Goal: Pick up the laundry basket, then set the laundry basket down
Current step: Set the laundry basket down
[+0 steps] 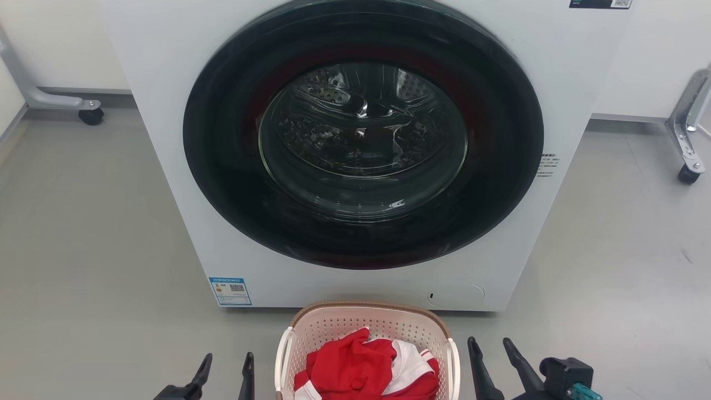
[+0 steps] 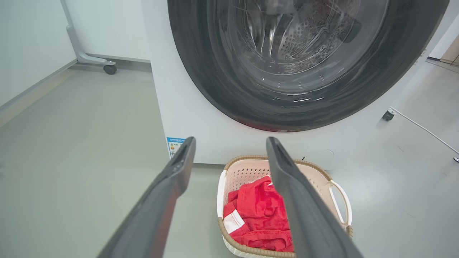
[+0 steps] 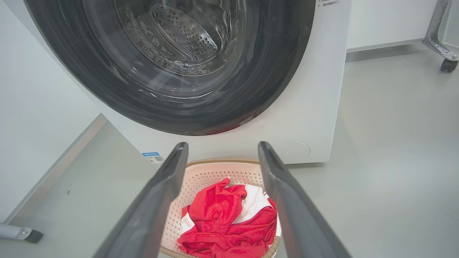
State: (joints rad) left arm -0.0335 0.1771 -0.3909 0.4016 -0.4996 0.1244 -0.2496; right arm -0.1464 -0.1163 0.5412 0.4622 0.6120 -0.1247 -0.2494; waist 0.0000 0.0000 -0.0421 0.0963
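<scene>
The laundry basket (image 1: 355,324) stands on the grey floor just in front of the washing machine, at the bottom centre of the head view. It is cream, perforated, brown-rimmed, and holds red and white clothes (image 1: 355,369). My left gripper (image 1: 228,364) is open to the basket's left, my right gripper (image 1: 491,349) open to its right, both apart from it. The left wrist view shows the basket (image 2: 247,168) beyond my open fingers (image 2: 181,161), a white handle (image 2: 340,200) on its side. In the right wrist view the basket (image 3: 211,175) lies between and below my open fingers (image 3: 267,161).
The white washing machine (image 1: 166,139) with its round dark door (image 1: 364,139) shut rises directly behind the basket. Wheeled metal stand legs sit at far left (image 1: 89,114) and far right (image 1: 689,166). Grey floor spreads to both sides.
</scene>
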